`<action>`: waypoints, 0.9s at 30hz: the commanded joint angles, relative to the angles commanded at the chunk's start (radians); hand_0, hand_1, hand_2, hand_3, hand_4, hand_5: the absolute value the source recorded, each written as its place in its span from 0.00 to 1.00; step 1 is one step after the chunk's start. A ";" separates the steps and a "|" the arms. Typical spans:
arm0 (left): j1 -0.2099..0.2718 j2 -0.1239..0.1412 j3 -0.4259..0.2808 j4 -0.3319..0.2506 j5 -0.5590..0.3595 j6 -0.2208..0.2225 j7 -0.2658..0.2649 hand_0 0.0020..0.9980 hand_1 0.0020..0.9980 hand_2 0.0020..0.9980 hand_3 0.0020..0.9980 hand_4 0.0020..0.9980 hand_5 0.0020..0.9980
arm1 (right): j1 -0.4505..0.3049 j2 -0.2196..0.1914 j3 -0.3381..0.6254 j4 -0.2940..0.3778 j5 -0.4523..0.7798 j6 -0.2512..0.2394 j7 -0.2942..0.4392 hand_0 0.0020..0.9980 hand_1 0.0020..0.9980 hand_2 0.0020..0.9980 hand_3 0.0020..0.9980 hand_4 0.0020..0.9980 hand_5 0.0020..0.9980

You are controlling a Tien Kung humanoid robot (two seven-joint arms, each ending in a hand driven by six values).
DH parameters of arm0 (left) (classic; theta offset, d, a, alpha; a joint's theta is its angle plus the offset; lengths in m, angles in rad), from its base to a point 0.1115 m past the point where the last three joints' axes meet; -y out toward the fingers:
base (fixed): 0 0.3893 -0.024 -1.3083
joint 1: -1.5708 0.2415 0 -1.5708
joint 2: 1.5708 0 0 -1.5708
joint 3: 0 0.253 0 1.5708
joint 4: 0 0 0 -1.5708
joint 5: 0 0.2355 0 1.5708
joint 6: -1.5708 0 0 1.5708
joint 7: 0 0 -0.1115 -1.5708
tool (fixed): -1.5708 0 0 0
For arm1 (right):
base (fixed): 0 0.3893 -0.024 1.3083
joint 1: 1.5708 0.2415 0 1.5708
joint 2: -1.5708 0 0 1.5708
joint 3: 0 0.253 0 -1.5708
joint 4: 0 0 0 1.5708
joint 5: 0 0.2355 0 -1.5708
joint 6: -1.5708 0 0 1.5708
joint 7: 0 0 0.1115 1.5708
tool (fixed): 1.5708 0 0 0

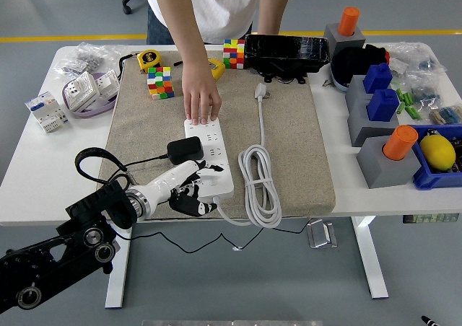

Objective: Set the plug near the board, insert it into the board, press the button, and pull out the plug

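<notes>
A white power strip (211, 153) lies on the beige mat (289, 146). A black plug adapter (185, 150) sits on the strip's left edge, and its black cable runs off to the left. My left hand (201, 189) lies over the strip's near end. One finger (209, 169) stretches onto the strip's top, and the other fingers are curled at its near left corner, holding nothing. A person's hand (200, 95) presses down on the strip's far end. My right hand is out of view.
The strip's white cord (260, 185) lies coiled on the mat to its right. Two colour cubes (159, 81), a tape measure (148, 58) and a black box (285, 53) stand at the back. Grey blocks with orange and blue pegs (390, 149) stand at the right.
</notes>
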 joint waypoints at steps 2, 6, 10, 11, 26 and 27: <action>0.000 -0.001 -0.002 0.020 -0.018 0.048 -0.056 0.17 0.07 0.19 0.58 0.74 0.20 | -0.001 0.000 0.002 0.000 0.000 0.000 0.000 0.61 0.64 0.66 0.56 0.96 0.50; -0.003 -0.009 -0.004 0.067 -0.077 0.166 -0.176 0.17 0.07 0.19 0.58 0.74 0.20 | -0.004 0.001 0.003 -0.001 0.000 0.000 0.000 0.61 0.64 0.66 0.56 0.96 0.50; -0.009 -0.023 -0.009 0.108 -0.090 0.265 -0.282 0.24 0.19 0.33 0.51 0.77 0.24 | -0.010 0.003 0.008 -0.001 -0.001 0.000 0.000 0.61 0.65 0.66 0.56 0.96 0.50; -0.011 -0.027 -0.010 0.118 -0.093 0.283 -0.303 0.24 0.19 0.33 0.51 0.77 0.24 | -0.011 0.004 0.010 -0.002 -0.001 0.000 0.000 0.61 0.65 0.66 0.56 0.96 0.50; -0.076 -0.082 0.024 0.289 0.248 0.300 -0.251 0.74 0.78 0.80 0.78 1.00 0.34 | -0.010 0.007 0.016 0.002 0.001 -0.001 0.000 0.61 0.65 0.66 0.56 0.96 0.50; -0.082 -0.086 0.026 0.299 0.260 0.300 -0.246 0.74 0.78 0.80 0.78 1.00 0.34 | -0.009 0.007 0.017 0.002 0.000 0.000 0.000 0.61 0.65 0.66 0.56 0.96 0.50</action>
